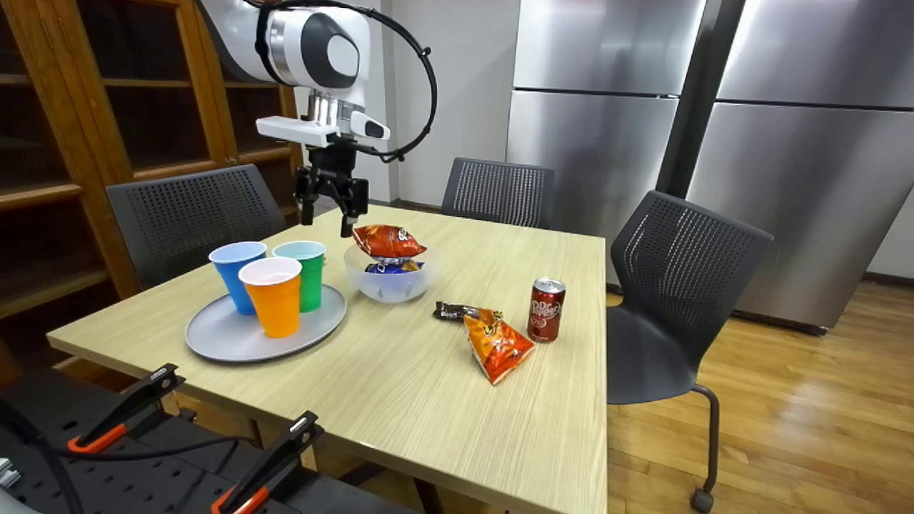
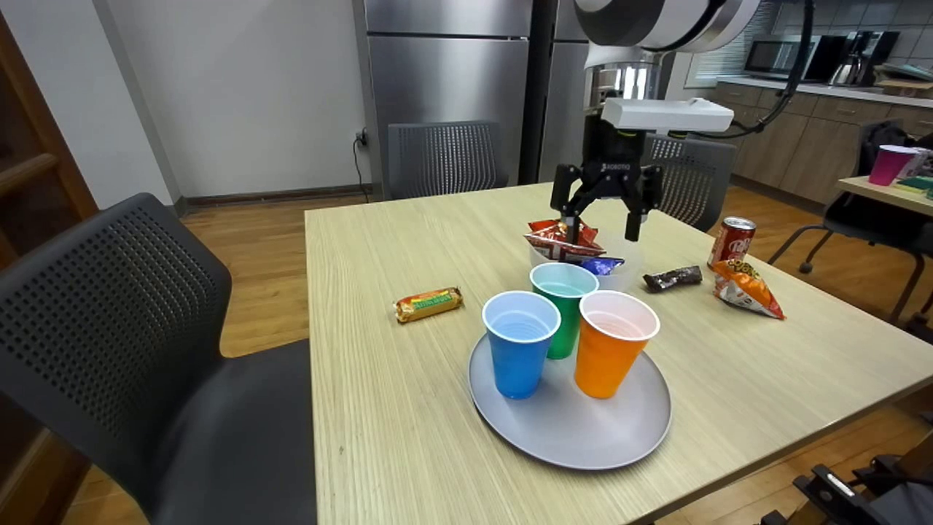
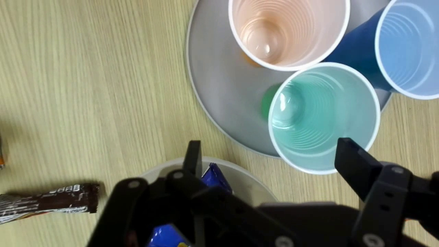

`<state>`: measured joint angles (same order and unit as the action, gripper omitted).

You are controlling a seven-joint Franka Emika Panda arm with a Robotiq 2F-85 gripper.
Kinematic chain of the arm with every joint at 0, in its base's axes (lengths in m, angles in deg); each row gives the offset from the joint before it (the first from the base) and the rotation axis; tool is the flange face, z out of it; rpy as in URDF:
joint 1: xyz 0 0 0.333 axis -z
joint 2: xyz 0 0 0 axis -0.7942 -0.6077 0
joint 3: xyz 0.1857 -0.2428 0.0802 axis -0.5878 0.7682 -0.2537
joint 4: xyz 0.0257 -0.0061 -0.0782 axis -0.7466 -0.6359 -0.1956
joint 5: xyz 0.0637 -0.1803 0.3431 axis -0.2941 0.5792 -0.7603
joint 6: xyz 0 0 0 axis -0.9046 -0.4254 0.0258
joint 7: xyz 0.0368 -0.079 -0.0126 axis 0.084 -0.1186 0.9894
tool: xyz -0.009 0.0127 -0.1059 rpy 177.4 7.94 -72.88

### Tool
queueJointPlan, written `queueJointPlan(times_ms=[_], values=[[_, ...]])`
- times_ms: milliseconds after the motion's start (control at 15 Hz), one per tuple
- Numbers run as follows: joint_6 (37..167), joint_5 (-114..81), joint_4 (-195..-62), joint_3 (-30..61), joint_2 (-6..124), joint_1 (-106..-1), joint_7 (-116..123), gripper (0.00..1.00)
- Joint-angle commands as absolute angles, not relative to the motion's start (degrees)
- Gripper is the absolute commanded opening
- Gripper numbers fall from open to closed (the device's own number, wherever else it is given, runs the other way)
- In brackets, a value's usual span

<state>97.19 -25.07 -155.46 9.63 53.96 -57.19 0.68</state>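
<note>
Snack bags (image 1: 389, 243) sit in a bowl (image 1: 389, 290) close beneath the gripper (image 2: 603, 228), whose fingers (image 2: 633, 227) stand spread wide apart, while a green cup (image 1: 311, 278) stands on a plate (image 1: 228, 343), also near and below the gripper.

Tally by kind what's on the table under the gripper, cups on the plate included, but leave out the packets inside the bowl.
Blue cup, green cup, orange cup: 3 cups
Gray plate: 1 plate
Frosted bowl: 1 bowl
Soda can: 1 can
Orange snack bag: 1 bag
Brown wrapped bar, gold wrapped bar: 2 bars
Total: 9
</note>
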Motion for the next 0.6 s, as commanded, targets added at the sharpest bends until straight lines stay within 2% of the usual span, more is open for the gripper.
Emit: queueJointPlan(times_ms=[0, 533], values=[[100.0, -26.8, -161.4, 9.7, 60.1, -54.4, 4.5, 1.00], [101.9, -31.7, -165.0, 12.8, 63.5, -46.9, 15.2, 1.00]])
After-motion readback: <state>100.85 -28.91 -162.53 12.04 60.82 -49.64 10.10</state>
